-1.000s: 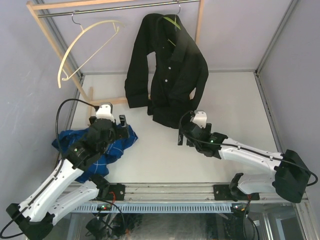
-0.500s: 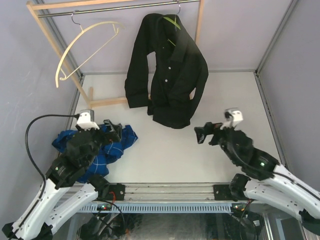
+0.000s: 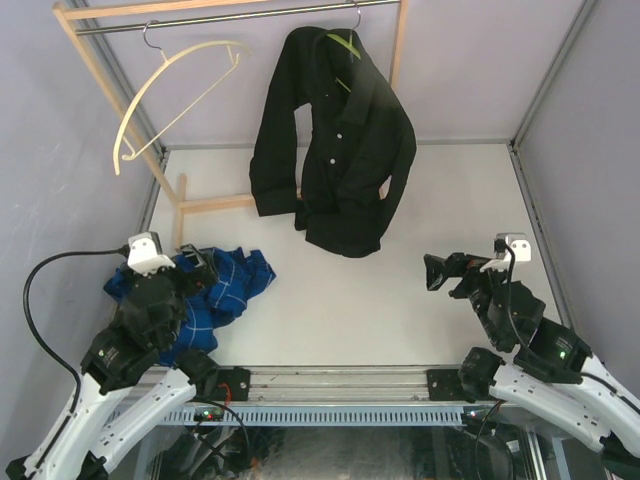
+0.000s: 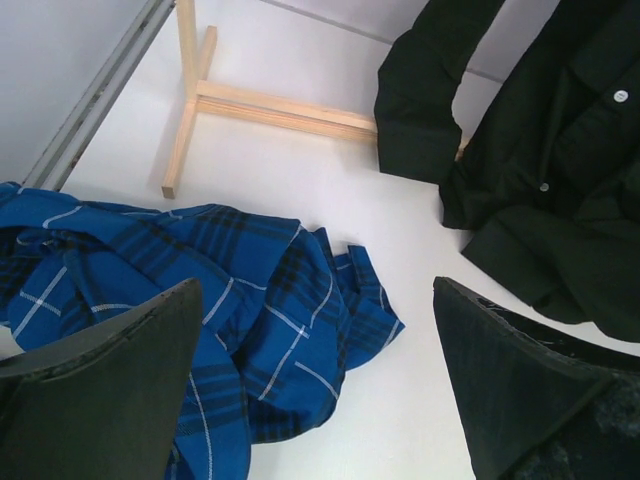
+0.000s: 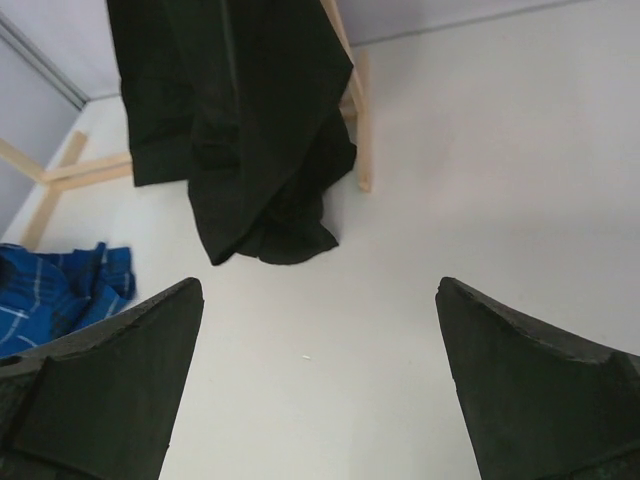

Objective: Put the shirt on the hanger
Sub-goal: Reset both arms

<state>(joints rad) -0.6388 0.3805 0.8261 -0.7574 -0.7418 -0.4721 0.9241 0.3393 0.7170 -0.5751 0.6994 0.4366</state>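
The black shirt (image 3: 335, 140) hangs from the lime-green hanger (image 3: 345, 45), whose hook is on the rod; its hem rests on the table. It also shows in the left wrist view (image 4: 560, 170) and the right wrist view (image 5: 240, 120). My left gripper (image 3: 205, 268) is open and empty, over the near left of the table, above the blue plaid shirt; its jaws stand wide apart (image 4: 315, 390). My right gripper (image 3: 445, 272) is open and empty at the near right, well short of the black shirt (image 5: 320, 390).
A blue plaid shirt (image 3: 215, 290) lies crumpled at the near left (image 4: 230, 320). A cream hanger (image 3: 165, 90) hangs on the rod (image 3: 230, 17) of the wooden rack. The rack's wooden foot (image 4: 280, 110) lies on the table behind the plaid shirt.
Both arms have moved apart, the left one leftward and the right one rightward, away from the black shirt. The shirt hangs unchanged.
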